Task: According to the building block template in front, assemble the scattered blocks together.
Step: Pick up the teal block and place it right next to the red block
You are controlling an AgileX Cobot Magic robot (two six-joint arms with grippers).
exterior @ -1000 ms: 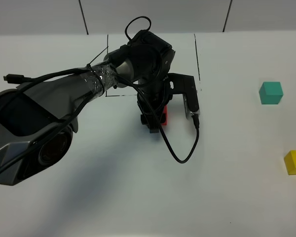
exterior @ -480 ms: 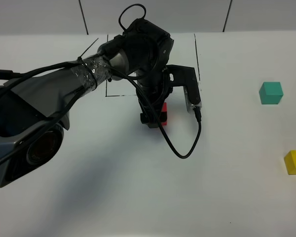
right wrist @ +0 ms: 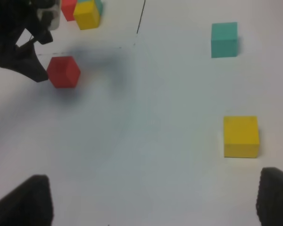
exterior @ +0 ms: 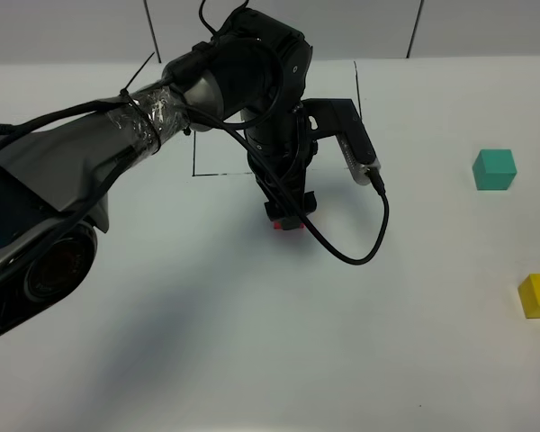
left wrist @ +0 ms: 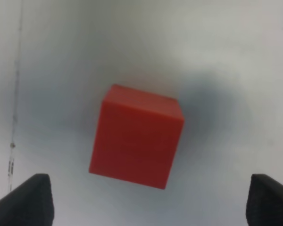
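Note:
The red cube (left wrist: 137,136) rests on the white table just in front of the black frame line (exterior: 356,99). My left gripper (exterior: 286,209) hangs over it, open, and its dark fingertips (left wrist: 33,200) stand wide apart without touching the cube. In the exterior view only a sliver of the red cube (exterior: 284,226) shows under the gripper. The teal cube (exterior: 494,169) and the yellow cube (exterior: 538,295) lie far to the right. The building block template (right wrist: 82,9) shows only in the right wrist view. My right gripper (right wrist: 153,200) is open and empty, well above the table.
The left arm's cable (exterior: 360,243) loops down to the right of the red cube. The black frame's left side (exterior: 194,162) runs behind the arm. Bare white table surface (exterior: 252,360) stretches across the front.
My left gripper has opened and let go of the red cube, which stays on the table. The left arm has swung up and back a little.

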